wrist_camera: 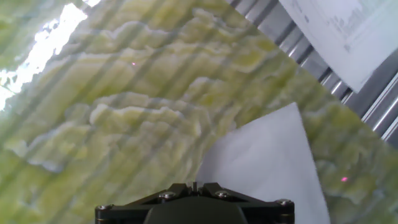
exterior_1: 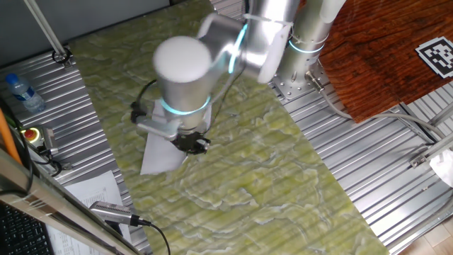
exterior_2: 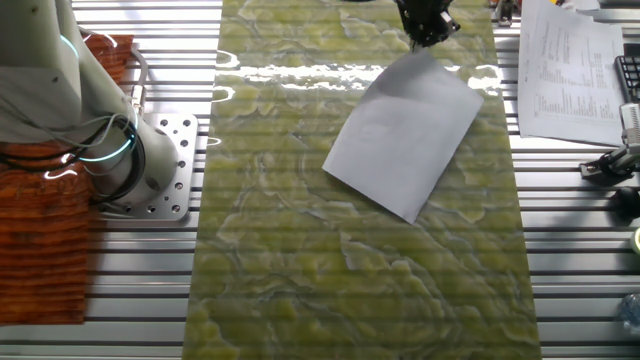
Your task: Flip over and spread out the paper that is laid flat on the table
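White blank paper point(exterior_2: 408, 133) lies partly on the green-yellow marbled bench point(exterior_2: 300, 280), one corner lifted in the fingers point(exterior_2: 428, 30). Only the other fixed view shows the whole sheet; elsewhere the arm hides it. Finger state: closed on the paper.

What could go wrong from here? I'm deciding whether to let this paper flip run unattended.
The gripper holds just one corner of the paper, clamped and lifted. A thin sheet held there may slip out or crease rather than turn over. The printed sheet lies close by on the metal panel, so a wide swing could brush or shift it. The paper also lies skewed on the table, so it may land unevenly.
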{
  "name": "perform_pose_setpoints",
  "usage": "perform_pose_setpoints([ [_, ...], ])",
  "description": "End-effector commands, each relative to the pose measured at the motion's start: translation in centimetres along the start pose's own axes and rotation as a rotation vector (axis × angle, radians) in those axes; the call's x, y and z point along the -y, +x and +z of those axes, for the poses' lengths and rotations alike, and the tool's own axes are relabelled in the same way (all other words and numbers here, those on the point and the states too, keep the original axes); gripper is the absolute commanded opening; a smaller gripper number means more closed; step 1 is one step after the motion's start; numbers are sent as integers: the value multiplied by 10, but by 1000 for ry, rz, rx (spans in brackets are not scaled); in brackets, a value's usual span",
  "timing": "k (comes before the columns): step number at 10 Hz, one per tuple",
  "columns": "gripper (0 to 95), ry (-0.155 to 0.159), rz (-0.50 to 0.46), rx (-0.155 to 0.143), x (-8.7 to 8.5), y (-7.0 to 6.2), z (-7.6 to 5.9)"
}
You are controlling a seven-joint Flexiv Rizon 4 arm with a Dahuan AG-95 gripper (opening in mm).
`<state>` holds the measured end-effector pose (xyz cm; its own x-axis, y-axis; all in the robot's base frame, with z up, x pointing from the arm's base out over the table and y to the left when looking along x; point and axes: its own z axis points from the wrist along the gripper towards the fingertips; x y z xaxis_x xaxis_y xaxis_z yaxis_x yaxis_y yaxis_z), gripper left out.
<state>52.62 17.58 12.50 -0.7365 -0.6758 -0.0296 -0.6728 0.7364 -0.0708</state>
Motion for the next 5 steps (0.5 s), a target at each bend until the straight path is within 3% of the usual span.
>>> perform_pose_setpoints([
  [1, 0, 28, 3, 14, 0, 0, 2],
  [3, 0, 89, -4, 1, 2, 1, 1],
  [5, 0, 104, 7, 0, 2, 1, 1],
])
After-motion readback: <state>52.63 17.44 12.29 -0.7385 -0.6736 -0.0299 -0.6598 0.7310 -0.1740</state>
